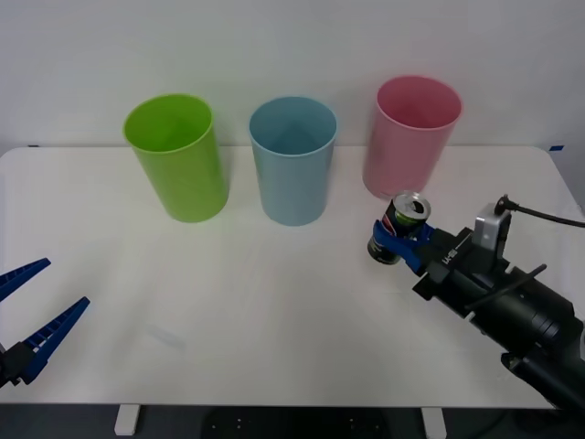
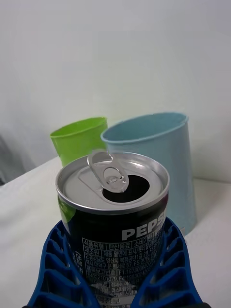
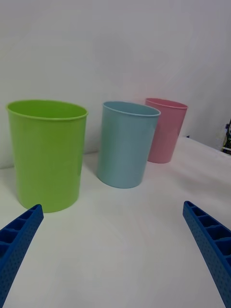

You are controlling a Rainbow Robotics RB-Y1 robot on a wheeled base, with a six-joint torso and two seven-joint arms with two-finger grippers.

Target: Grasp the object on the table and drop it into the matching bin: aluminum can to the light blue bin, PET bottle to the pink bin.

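Observation:
My right gripper (image 1: 398,240) is shut on the aluminum can (image 1: 399,226), a small dark can with a silver top and opened pull-tab. It holds the can upright and slightly tilted over the table (image 1: 274,311), just in front of the pink bin (image 1: 411,137). The right wrist view shows the can (image 2: 114,211) clamped between the blue ribbed fingers (image 2: 166,269), with the light blue bin (image 2: 159,159) behind it. The light blue bin (image 1: 292,160) stands at the back centre. My left gripper (image 1: 32,315) hangs open at the near left edge.
A lime green bin (image 1: 176,155) stands left of the light blue one, and appears in the left wrist view too (image 3: 47,151). The three bins line the table's far side before a white wall. A black cable (image 1: 548,215) runs from the right arm.

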